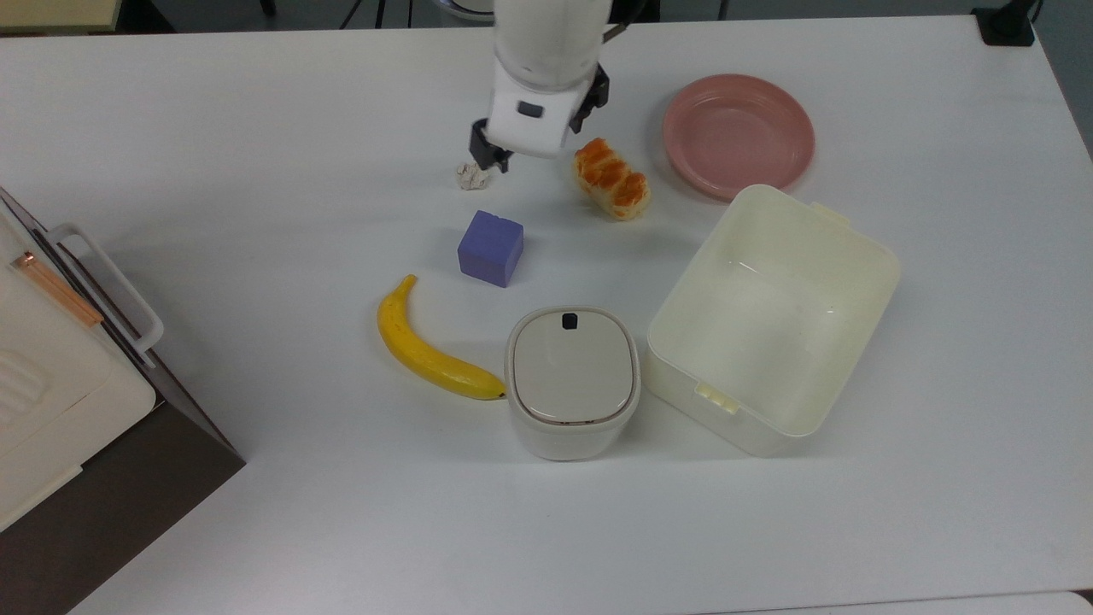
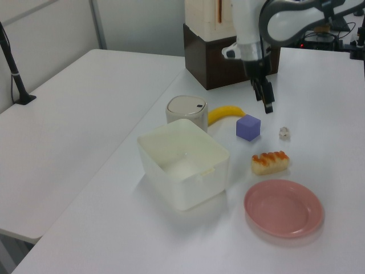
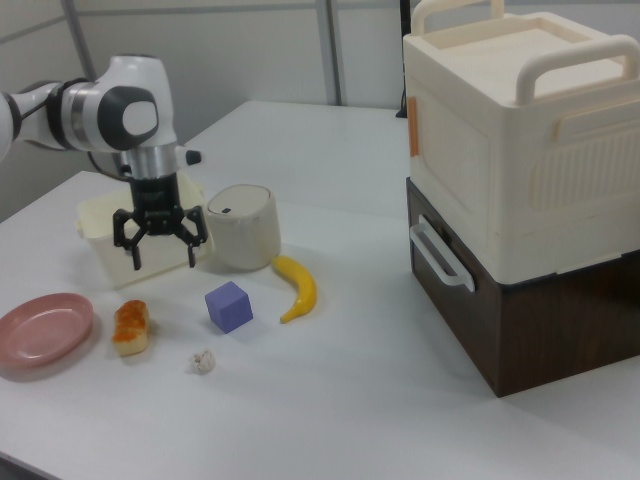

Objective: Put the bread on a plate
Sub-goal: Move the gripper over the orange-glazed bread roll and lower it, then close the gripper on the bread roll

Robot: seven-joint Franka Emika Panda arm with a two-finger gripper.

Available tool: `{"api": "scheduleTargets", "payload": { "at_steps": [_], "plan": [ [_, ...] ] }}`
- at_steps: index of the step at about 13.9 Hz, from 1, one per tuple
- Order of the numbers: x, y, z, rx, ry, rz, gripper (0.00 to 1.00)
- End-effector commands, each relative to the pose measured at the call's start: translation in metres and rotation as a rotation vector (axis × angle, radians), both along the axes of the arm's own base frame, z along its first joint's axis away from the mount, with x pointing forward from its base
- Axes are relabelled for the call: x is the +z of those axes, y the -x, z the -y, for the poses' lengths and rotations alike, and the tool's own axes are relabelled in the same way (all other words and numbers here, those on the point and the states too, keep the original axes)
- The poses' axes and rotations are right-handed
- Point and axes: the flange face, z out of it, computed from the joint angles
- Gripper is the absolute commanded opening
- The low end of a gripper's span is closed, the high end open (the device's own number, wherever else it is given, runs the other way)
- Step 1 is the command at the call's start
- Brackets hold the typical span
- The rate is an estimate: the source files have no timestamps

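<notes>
On the tabletop [image 1: 256, 128] — bread [image 1: 611, 178] just beside the empty plate [image 1: 738, 134]. Gripper [image 3: 160, 256], fingers spread and empty, hovers nearer the paper ball [image 1: 471, 176] — risk: descending there grabs paper instead.

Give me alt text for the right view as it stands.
The arm's open pincer hangs above the white table, over the gap between the bread and a purple cube. The empty pink plate lies on the right view's left of the bread; a stacked cabinet stands at the right view's right.
</notes>
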Motion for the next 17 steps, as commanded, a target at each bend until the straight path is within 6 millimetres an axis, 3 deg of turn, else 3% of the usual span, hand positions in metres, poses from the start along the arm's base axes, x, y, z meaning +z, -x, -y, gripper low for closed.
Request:
{"api": "scheduleTargets", "payload": {
  "at_steps": [1, 6, 9, 12, 15, 17],
  "plan": [
    [-0.023, 0.021, -0.042, 0.114, -0.022, 0.000, 1.00],
    [-0.082, 0.040, -0.099, 0.088, 0.013, 0.013, 1.00],
    [-0.112, 0.045, -0.121, 0.111, 0.035, -0.016, 1.00],
    [-0.138, 0.045, -0.123, 0.115, 0.080, -0.044, 1.00],
    [-0.140, 0.043, -0.121, 0.096, 0.094, -0.040, 0.82],
    [-0.142, 0.039, -0.115, 0.104, 0.113, -0.028, 0.65]
  ]
}}
